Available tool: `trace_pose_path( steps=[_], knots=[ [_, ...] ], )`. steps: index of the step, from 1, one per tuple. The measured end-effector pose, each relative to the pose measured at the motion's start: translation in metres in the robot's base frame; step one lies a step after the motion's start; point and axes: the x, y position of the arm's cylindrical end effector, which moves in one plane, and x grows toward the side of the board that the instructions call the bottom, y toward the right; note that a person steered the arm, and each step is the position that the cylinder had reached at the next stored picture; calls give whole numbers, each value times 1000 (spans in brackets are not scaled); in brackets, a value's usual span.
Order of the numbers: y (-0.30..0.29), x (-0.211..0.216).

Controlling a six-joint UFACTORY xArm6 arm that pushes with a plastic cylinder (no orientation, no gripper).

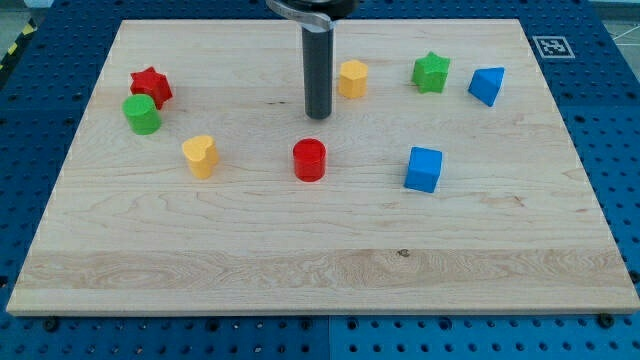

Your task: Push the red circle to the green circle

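In the camera view, my tip (318, 114) is hovering just above the red circle (310, 160), not touching it, no claw is existing, and the green circle (142, 114) is waiting well apart at the bench (320, 270) left, so the pushing is not yet begun.

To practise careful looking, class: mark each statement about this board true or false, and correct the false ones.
1. The red circle touches the green circle. False: they lie well apart, with a yellow heart between them.
2. My tip is above the red circle in the view, not touching it. True.
3. The red star sits right beside the green circle. True.
4. The green star lies at the view's bottom left. False: it is at the top right, near a blue block.
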Motion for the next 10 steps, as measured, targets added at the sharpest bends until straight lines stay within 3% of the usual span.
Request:
trace_pose_path(
  steps=[3,10],
  knots=[
    [10,66],
    [-74,66]
  ],
)
